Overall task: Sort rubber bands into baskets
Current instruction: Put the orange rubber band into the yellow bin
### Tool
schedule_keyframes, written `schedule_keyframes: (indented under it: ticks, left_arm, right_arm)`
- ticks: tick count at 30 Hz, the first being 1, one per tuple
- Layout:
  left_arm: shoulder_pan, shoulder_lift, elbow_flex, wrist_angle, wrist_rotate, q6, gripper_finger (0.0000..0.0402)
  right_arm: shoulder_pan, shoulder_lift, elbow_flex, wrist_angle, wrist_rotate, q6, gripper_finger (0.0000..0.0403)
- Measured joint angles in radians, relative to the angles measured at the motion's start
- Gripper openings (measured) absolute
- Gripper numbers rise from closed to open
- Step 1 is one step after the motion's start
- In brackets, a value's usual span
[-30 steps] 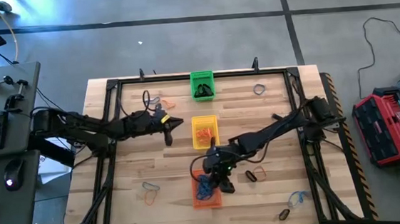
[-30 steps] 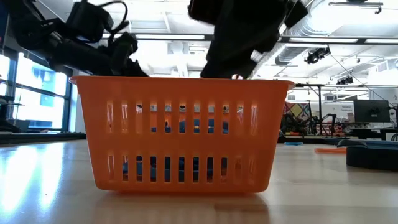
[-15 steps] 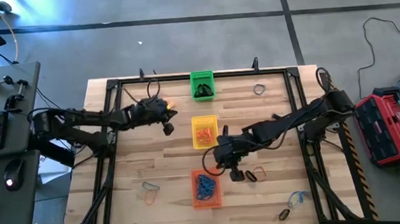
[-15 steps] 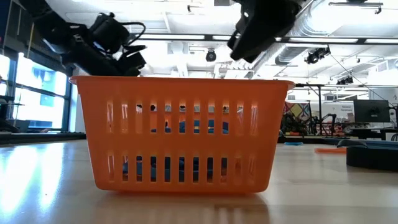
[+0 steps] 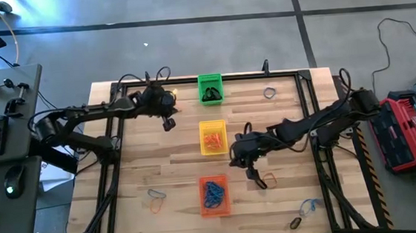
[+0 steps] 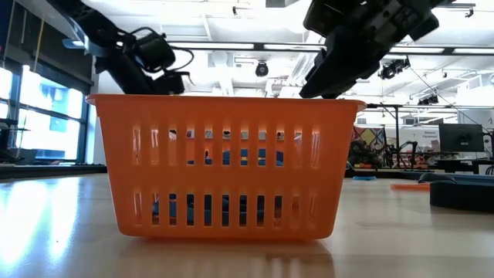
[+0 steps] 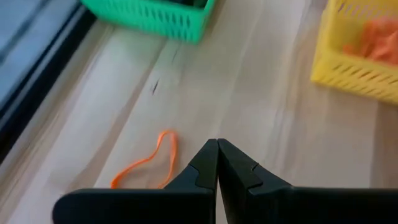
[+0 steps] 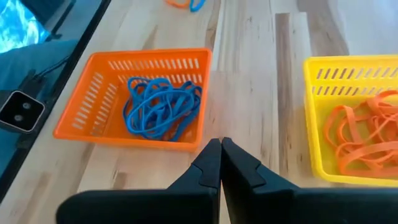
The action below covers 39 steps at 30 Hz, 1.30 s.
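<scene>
Three baskets stand in a row down the table's middle: the green basket [image 5: 209, 89] farthest, the yellow basket [image 5: 213, 138] holding orange rubber bands [image 8: 360, 134], and nearest the orange basket [image 5: 214, 195] holding blue rubber bands [image 8: 161, 109]. My left gripper [image 5: 168, 124] is shut and holds nothing, left of the yellow basket, above a loose orange band [image 7: 149, 163]. My right gripper [image 5: 253, 174] is shut and holds nothing, right of the orange basket, beside loose bands [image 5: 269, 179].
Loose bands lie at the near left [image 5: 155, 200], the near right [image 5: 308, 207] and the far right [image 5: 269, 93]. A black frame [image 5: 112, 131] runs around the tabletop. In the low view the orange basket [image 6: 224, 166] fills the front.
My right gripper has left the space over the orange basket and moved toward the table's right edge, rising a little. My left gripper has moved from beside the yellow basket toward the far edge and has tipped more steeply downward.
</scene>
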Motion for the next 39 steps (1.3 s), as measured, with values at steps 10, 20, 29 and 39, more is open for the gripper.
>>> schedule_keyframes:
  ticks: [10, 20, 29, 39]
  left_arm:
    - [0.053, 0.197, 0.157, -0.098, -0.009, 0.053, 0.0008]
    - [0.053, 0.333, 0.214, -0.13, -0.122, 0.14, 0.0081]
    - [0.053, 0.398, 0.218, -0.093, -0.141, 0.187, 0.0107]
    - [0.036, 0.398, 0.224, -0.119, -0.117, 0.221, 0.0006]
  right_arm:
    - [0.0, -0.018, -0.026, 0.03, 0.045, -0.022, 0.0]
    - [0.001, -0.018, -0.026, 0.032, 0.045, -0.022, 0.0]
    - [0.001, -0.018, -0.026, 0.032, 0.046, -0.022, 0.0]
    - [0.001, -0.018, -0.026, 0.031, 0.046, -0.022, 0.0]
